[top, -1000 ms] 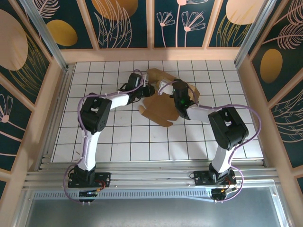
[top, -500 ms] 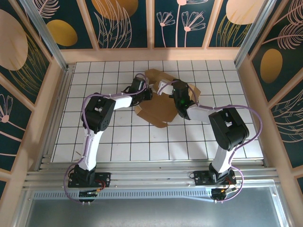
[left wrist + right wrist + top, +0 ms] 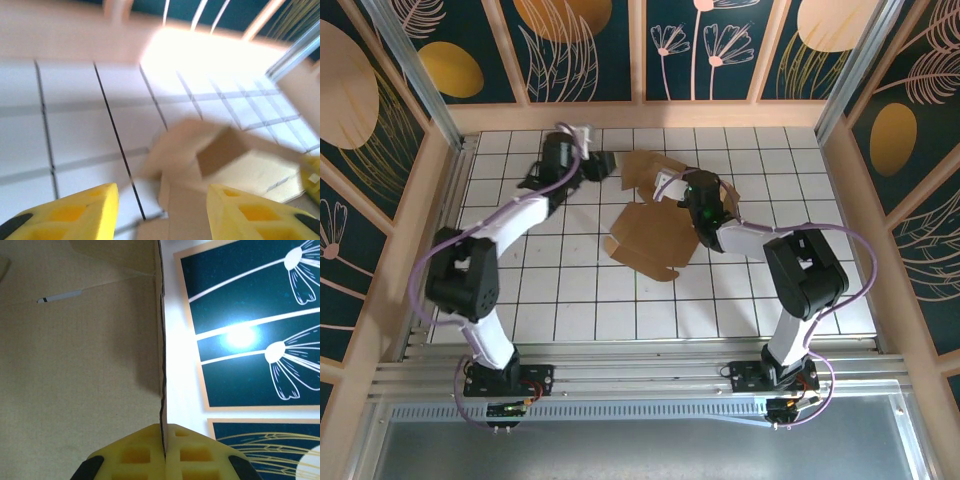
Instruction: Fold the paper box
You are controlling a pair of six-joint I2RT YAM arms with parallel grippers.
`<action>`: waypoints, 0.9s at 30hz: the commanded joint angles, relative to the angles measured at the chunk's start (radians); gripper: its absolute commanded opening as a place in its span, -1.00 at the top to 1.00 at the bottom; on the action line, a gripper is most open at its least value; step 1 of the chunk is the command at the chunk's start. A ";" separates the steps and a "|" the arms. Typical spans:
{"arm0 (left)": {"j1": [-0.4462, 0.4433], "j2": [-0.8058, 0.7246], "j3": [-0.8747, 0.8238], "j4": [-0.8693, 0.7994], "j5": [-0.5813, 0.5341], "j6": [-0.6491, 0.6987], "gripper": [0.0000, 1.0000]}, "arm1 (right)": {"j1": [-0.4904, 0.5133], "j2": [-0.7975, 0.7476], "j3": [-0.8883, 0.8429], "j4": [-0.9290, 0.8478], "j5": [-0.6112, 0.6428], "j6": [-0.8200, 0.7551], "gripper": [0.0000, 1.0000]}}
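Brown cardboard, the paper box [image 3: 655,238], lies as a cut sheet with flaps near the middle of the white tiled table [image 3: 520,290]. Its broad panel is flat and its far part is lifted off the tiles. My right gripper [image 3: 670,188] has come in from the right and is clamped on the thin edge of that lifted part. In the right wrist view the yellow fingers [image 3: 135,452] press together with the cardboard edge running straight up between them.

My left gripper [image 3: 602,164] sits just left of the far flap. Its fingers [image 3: 65,210] are spread apart with nothing between them. That view is blurred, but the cardboard is just ahead, over the tile lines.

My right arm reaches across the sheet's right side and covers part of it from above. Dark blue wall panels [image 3: 580,40] with gold leaf patterns and pale wooden frames close in the far, left and right sides. A metal rail [image 3: 640,372] runs along the near edge.
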 commanded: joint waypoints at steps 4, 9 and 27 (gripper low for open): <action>0.023 0.104 0.144 -0.199 0.188 0.488 -0.02 | -0.006 -0.068 -0.003 -0.070 -0.096 0.060 1.00; 0.022 0.269 0.325 -0.361 0.224 0.636 -0.28 | -0.007 -0.058 -0.005 -0.069 -0.084 0.039 1.00; 0.016 0.572 0.635 -0.437 0.303 0.649 -0.08 | -0.005 -0.049 -0.010 -0.068 -0.075 0.028 1.00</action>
